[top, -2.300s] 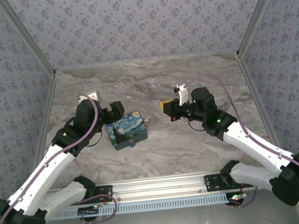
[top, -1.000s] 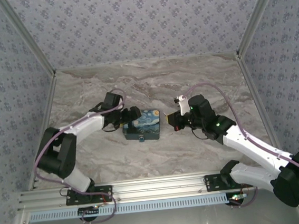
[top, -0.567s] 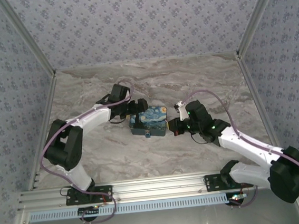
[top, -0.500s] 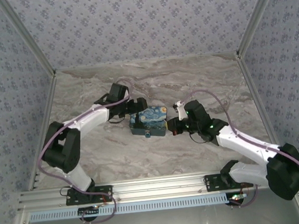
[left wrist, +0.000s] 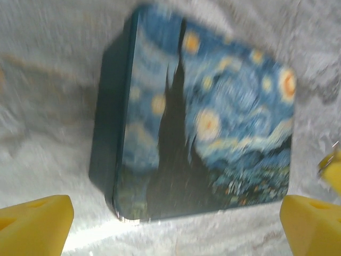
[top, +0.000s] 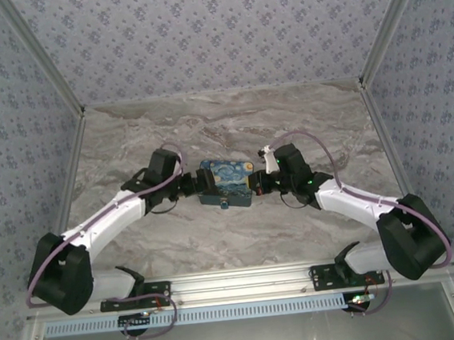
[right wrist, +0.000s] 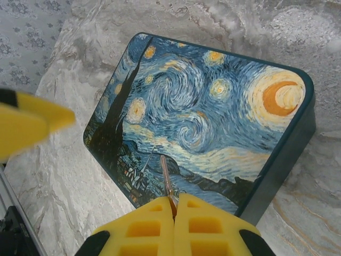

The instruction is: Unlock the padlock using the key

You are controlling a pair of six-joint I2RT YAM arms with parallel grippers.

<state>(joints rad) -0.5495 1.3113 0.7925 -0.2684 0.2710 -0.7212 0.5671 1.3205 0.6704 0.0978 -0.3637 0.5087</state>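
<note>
Key [right wrist: 167, 184] sits pinched in our right tool [right wrist: 175, 207], clamped tight over the starry box [right wrist: 202, 122]. Our left tool [left wrist: 176, 221] gapes wide beside that box, holding nothing. We see the padlock [top: 225, 205] at the box's near edge.

I counted one box [top: 226, 182], one padlock [top: 225, 206] and one key [right wrist: 165, 178]. Two arms were on my screen, the left arm [top: 111, 217] and the right arm [top: 351, 202], carrying two end effectors: the left end effector [left wrist: 173, 221] and the right end effector [right wrist: 175, 210]. There was one counter [top: 287, 124].
</note>
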